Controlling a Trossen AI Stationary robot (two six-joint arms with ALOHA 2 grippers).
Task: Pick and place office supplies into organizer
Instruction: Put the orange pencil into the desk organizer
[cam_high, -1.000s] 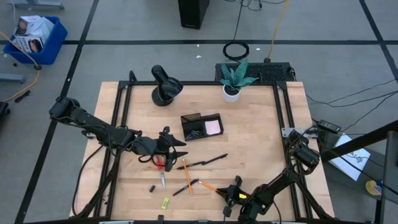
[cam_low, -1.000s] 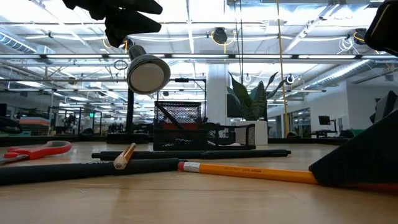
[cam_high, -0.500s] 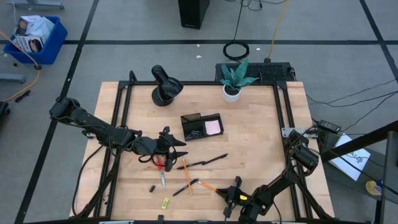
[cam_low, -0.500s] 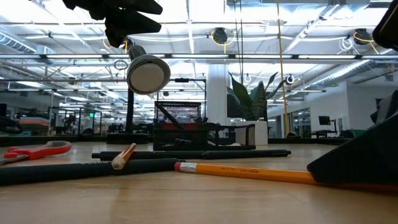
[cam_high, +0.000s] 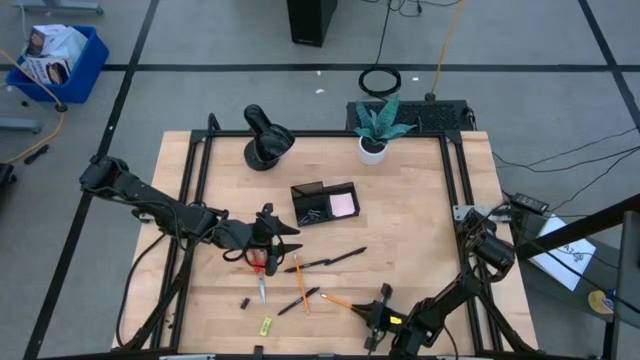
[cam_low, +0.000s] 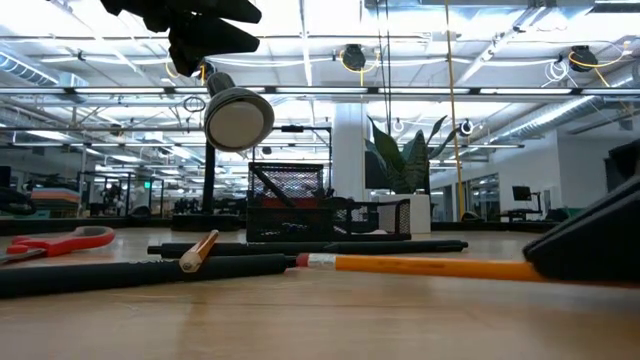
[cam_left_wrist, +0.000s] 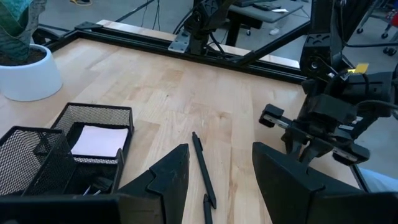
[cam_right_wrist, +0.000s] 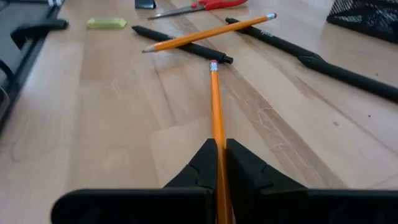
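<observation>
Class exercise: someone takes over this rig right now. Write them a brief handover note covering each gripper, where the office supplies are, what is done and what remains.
Right gripper: shut on an orange pencil, near the table's front edge.
Left gripper: open, empty, hovering above the red-handled scissors.
Organizer: mid-table; pink sticky-note pad and some small dark items already inside.
On the table: scissors, second orange pencil, three black pens, a small black clip, yellow-green piece.
Left to do: carry the held pencil to the organizer, then the rest.
</observation>
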